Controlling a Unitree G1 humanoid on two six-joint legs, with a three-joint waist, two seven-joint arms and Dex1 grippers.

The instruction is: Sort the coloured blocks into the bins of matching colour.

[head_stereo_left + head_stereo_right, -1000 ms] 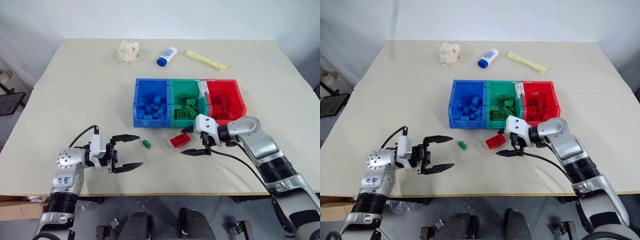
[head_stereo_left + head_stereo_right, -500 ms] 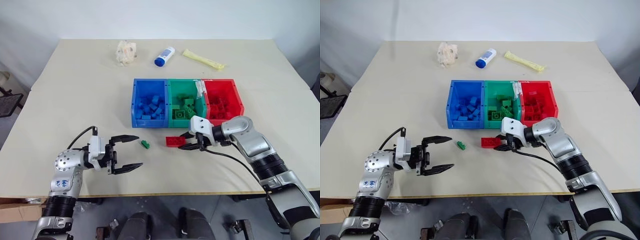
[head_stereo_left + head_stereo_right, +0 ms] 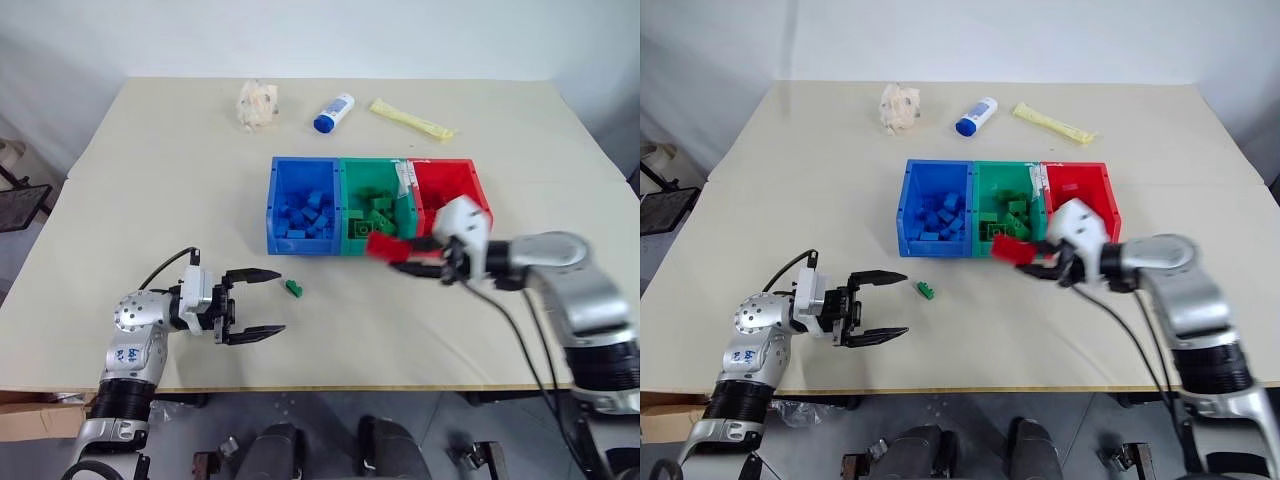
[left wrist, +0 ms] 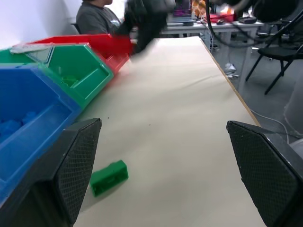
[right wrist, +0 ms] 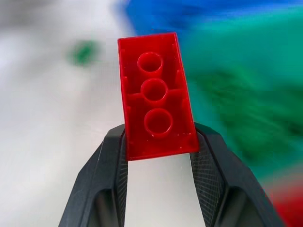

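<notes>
One red block [image 5: 157, 115] is pinched in the right end effector [image 3: 415, 258], held above the table [image 3: 150, 180] just near of the green bin [image 3: 372, 200]. By my reading the carry step is in hand; the next move calls for a shift right and farther, over the red bin [image 3: 450, 195], then release. A small green block [image 3: 293, 288] lies on the table near of the blue bin [image 3: 302, 200], just right of the left end effector [image 3: 256, 302], whose fingers stand spread. Beige table; pale wall behind.
</notes>
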